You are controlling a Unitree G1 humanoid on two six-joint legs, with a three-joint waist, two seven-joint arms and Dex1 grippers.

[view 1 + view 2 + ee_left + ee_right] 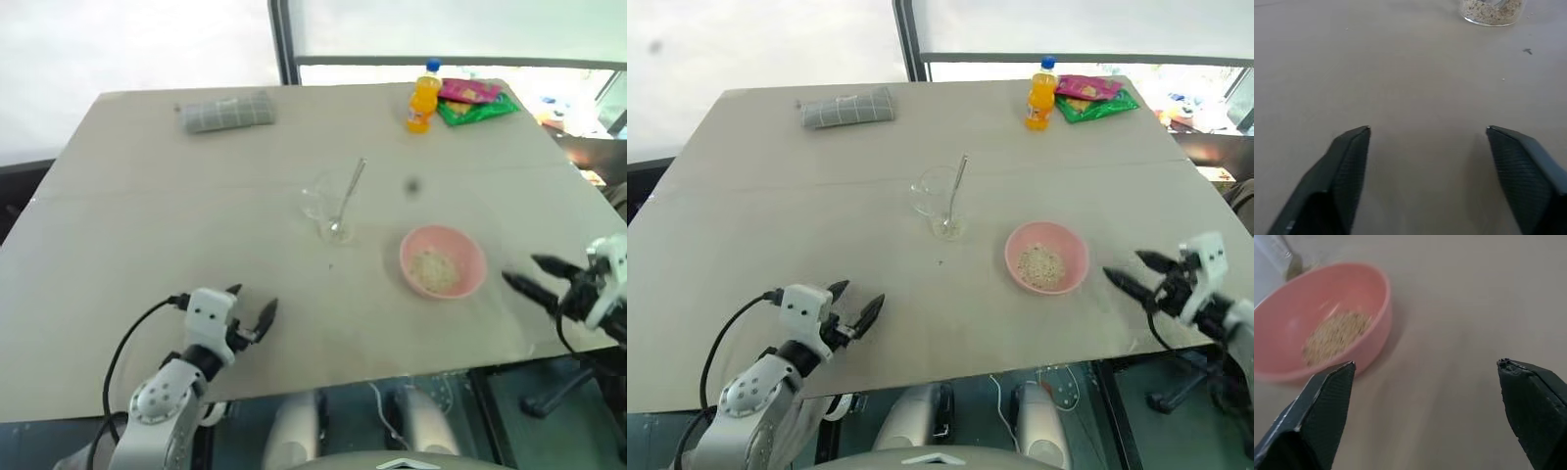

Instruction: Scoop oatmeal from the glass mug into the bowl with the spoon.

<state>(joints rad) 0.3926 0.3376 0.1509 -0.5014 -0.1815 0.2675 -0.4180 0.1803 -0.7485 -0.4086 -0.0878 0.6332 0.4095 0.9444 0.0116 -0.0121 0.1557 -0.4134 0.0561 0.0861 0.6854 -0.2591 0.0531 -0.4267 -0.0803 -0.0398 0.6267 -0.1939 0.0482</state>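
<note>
Glass is the hard part to read here: the glass mug (939,203) near the middle of the table (147,235) is so clear that its rim and handle barely show, and only its base, with a thin layer of flakes, appears at the edge of the left wrist view. The spoon (957,191) stands in it, handle leaning out toward the far side. Just to the right and nearer sits the pink bowl (443,260), holding a small heap of oatmeal (1040,264) in its bottom.

Both claws are empty. The left gripper (251,317) hangs over the near left part of the table with its fingers spread apart, well away from the mug. The right gripper (1133,272) is at the near right edge, fingers wide, pointing toward the bowl without touching it; part of its arm is cut off by the frame.

The tabletop is plain pale beige. At the far side lie a grey folded cloth (227,111), an orange bottle (423,97) and some bright snack packets (477,100). Beyond is a window with a dark frame.
</note>
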